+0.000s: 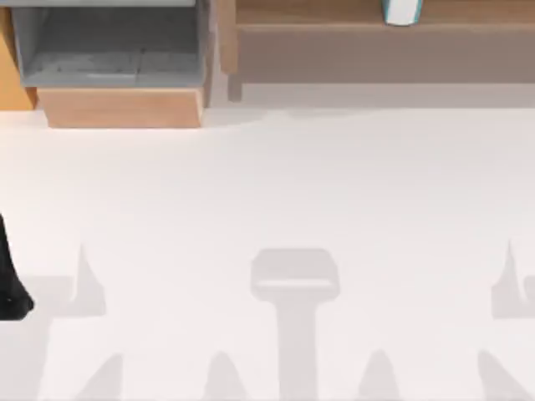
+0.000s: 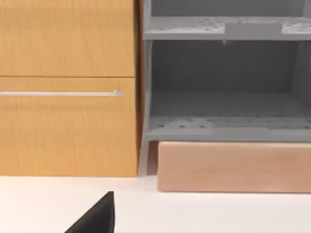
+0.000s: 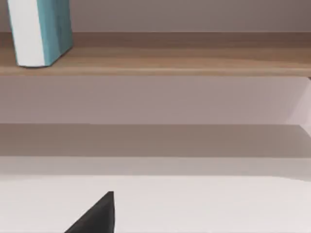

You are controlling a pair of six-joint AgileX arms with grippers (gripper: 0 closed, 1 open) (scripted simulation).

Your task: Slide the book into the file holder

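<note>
The book (image 1: 402,12) stands upright on the long brown shelf (image 1: 376,42) at the back right, teal cover with white page edges; the right wrist view has this book (image 3: 41,31) on the shelf board (image 3: 170,60). The file holder (image 1: 109,50) sits at the back left, grey inside, with a light wooden front panel (image 1: 124,107). The left wrist view faces the file holder (image 2: 223,102) and its panel (image 2: 233,167) from close by. A dark part of my left arm (image 1: 12,288) shows at the table's left edge. Each wrist view has a black piece of its own gripper, left (image 2: 97,218) and right (image 3: 97,216), low over the table.
An orange wooden cabinet (image 2: 68,87) with a thin silver handle (image 2: 60,93) stands against the file holder's left side, seen from above as an orange strip (image 1: 10,75). The white table (image 1: 276,184) spreads in front of holder and shelf, with arm shadows near its front.
</note>
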